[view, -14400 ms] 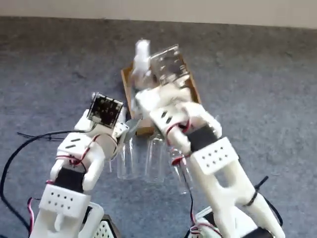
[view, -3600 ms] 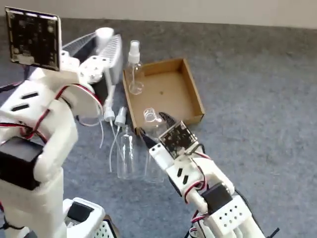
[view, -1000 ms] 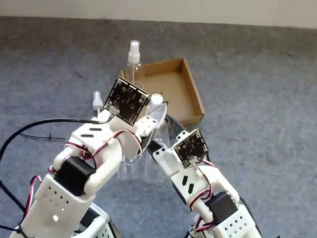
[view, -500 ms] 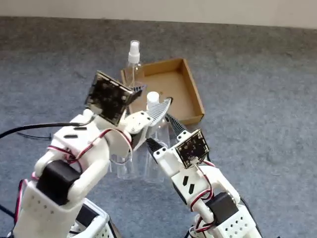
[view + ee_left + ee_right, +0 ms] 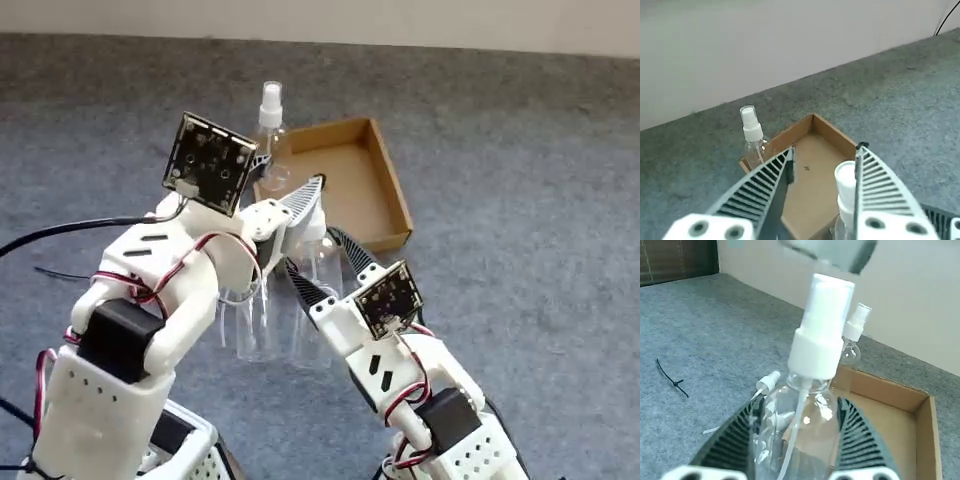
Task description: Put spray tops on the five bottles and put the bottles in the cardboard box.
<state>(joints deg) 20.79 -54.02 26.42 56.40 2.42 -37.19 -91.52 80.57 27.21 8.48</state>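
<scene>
My right gripper [image 5: 799,405] is shut on a clear bottle [image 5: 800,435], which stands upright with a white spray top [image 5: 822,335] on its neck. From above, this gripper [image 5: 310,250] holds the bottle [image 5: 322,262] just in front of the cardboard box [image 5: 390,215]. My left gripper [image 5: 825,149] is open above it, and the spray top [image 5: 845,185] stands beside one finger. A capped bottle [image 5: 270,130] stands in the box's far left corner [image 5: 752,132]. The left gripper [image 5: 290,175] hovers over the box's near left side.
Two more clear bottles [image 5: 250,325] [image 5: 310,342] stand on the grey carpet between the arms. Another spray top [image 5: 767,382] shows behind the held bottle. A black cable tie [image 5: 672,382] lies on the carpet, left of the arms in the high view. The box floor [image 5: 350,185] is otherwise bare.
My left arm has lifted and swung its wrist back toward the far side, with its fingers spread off the spray top. The right arm is now still, holding the bottle.
</scene>
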